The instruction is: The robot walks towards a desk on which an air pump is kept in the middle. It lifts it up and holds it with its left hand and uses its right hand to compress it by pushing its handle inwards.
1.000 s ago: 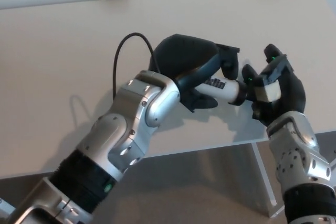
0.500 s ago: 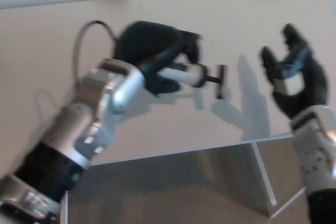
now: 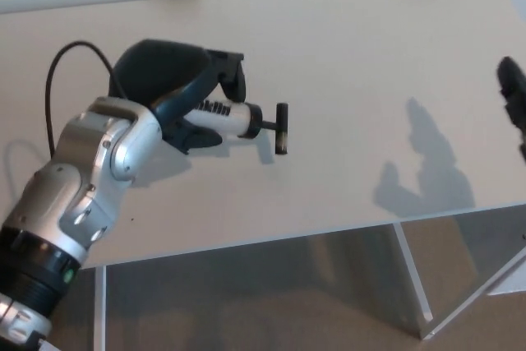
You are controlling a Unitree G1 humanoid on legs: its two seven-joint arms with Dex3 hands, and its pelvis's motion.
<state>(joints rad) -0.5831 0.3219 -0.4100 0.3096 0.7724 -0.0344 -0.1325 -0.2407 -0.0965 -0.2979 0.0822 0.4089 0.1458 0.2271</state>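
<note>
we hold the pump, handle in, after the push

our left robot hand (image 3: 185,100) is wrapped around the air pump (image 3: 226,117) at centre left above the bench (image 3: 345,55); the handle (image 3: 282,128) points right. only the edge of the right robot hand (image 3: 514,92) shows, so we cannot tell its fingers; it has drawn away after the push.

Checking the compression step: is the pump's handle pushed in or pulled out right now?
Pushed in: only a short stub of rod shows between the air pump body and its T-handle, held by the left hand.
</note>
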